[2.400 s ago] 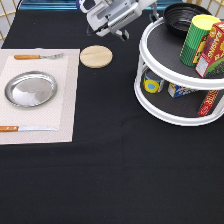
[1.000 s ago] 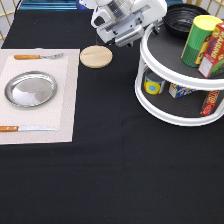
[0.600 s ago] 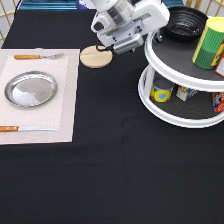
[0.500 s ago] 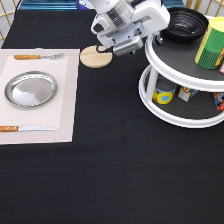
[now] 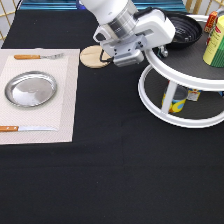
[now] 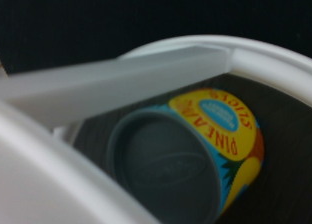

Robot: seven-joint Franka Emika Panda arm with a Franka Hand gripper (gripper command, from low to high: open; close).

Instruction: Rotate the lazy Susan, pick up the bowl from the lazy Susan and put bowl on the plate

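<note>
The glossy black bowl (image 5: 183, 30) sits on the top tier of the white lazy Susan (image 5: 186, 76), at the exterior view's top right. My gripper (image 5: 159, 48) is low at the turntable's left rim, just left of the bowl and close to it, and holds nothing that shows. The silver plate (image 5: 31, 89) lies empty on a pale placemat (image 5: 65, 107) at the exterior view's left. The wrist view shows the turntable's white rim (image 6: 277, 65) and a yellow can (image 6: 213, 145) on its lower shelf.
A pale wooden disc (image 5: 92, 56) lies left of my hand. A fork (image 5: 39, 56) and a knife (image 5: 25, 128) flank the plate. A green can (image 5: 215, 42) stands on the top tier, and cans (image 5: 176, 100) stand on the lower shelf.
My hand has come down and right against the turntable's left rim. The turntable has turned: the top-tier cans have swung to the right and the bowl has shifted slightly.
</note>
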